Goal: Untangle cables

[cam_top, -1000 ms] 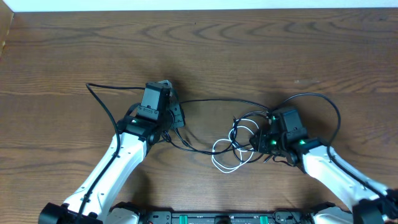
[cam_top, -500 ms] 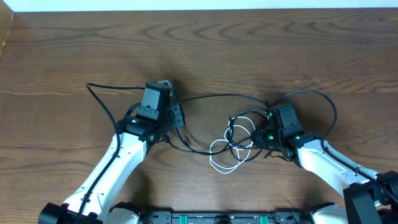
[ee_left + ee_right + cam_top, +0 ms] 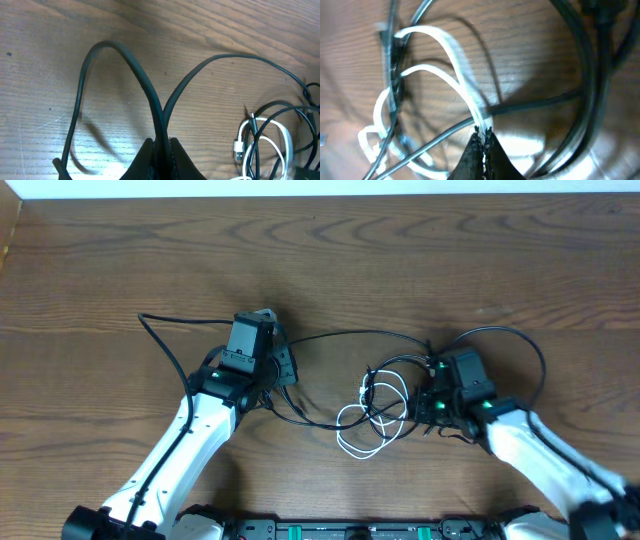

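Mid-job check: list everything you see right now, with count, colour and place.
table: one, brown wood, under everything
black cables: several thin ones, count unclear in the tangle; between the two arms
white cable: one, white, looped through the tangle at centre
arms: two, white and black, reaching in from the near edge
arm cables: two, thicker, black, one looping off each wrist
left gripper: one, black, left of the tangle, shut on one of the black cables
right gripper: one, black, right of the tangle, shut on nothing, by the white cable
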Action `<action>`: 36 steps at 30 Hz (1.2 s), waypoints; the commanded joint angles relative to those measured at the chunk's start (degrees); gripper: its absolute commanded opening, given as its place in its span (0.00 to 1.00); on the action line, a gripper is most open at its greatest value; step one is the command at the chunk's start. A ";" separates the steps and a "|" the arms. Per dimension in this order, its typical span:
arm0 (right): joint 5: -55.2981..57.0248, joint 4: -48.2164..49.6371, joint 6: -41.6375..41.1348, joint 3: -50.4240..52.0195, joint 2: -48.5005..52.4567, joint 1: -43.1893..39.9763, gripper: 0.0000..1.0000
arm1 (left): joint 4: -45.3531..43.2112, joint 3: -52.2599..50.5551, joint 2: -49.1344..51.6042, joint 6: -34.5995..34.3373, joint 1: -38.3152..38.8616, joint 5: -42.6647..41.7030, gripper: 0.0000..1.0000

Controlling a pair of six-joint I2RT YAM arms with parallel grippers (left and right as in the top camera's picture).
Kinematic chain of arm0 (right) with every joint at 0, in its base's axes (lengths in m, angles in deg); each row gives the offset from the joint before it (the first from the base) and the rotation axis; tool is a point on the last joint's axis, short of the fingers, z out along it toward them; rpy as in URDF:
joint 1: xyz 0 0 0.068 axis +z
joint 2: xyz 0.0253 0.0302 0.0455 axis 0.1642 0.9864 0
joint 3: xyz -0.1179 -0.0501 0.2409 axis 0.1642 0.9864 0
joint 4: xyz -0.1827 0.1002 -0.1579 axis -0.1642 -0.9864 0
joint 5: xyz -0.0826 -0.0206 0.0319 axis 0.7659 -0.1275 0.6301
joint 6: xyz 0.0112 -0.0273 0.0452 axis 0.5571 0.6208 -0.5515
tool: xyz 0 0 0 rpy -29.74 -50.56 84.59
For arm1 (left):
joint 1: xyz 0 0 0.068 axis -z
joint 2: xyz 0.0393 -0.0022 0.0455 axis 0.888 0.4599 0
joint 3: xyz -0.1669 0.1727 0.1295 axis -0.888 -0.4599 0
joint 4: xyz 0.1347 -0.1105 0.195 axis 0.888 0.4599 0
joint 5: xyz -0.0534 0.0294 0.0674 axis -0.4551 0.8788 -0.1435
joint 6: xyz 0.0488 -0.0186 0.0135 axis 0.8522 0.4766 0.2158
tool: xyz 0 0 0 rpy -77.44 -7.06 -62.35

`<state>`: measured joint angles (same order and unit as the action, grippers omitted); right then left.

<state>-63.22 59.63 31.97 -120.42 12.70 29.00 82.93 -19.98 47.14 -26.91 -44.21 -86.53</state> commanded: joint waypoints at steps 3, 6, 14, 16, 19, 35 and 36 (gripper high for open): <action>-4.50 -3.41 2.97 -1.09 -14.88 -3.39 0.01 | 0.35 -0.28 0.33 -0.48 -0.35 -0.52 0.08; -4.59 -4.11 2.78 -1.07 -22.43 -4.11 0.01 | 0.31 -0.28 0.33 -0.50 -0.35 -0.55 0.08; 2.43 -3.74 4.31 0.63 -21.84 -1.95 0.41 | 0.31 -0.28 0.33 -0.50 -0.35 -0.55 0.08; 5.35 -3.19 5.55 0.72 -18.23 -1.60 0.44 | 0.31 -0.28 0.33 -0.50 -0.35 -0.55 0.08; 4.31 0.63 5.55 0.72 -11.67 -1.49 0.43 | 0.31 -0.28 0.33 -0.50 -0.35 -0.55 0.08; -3.10 16.11 5.46 0.70 11.58 -1.11 0.30 | 0.28 -0.28 0.33 -0.50 -0.35 -0.55 0.08; -3.30 16.59 5.27 0.70 12.00 -1.05 0.24 | 0.28 -0.28 0.33 -0.50 -0.35 -0.55 0.08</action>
<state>-65.67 75.95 36.98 -119.96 22.63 27.10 83.10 -19.98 47.14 -26.91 -44.21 -86.55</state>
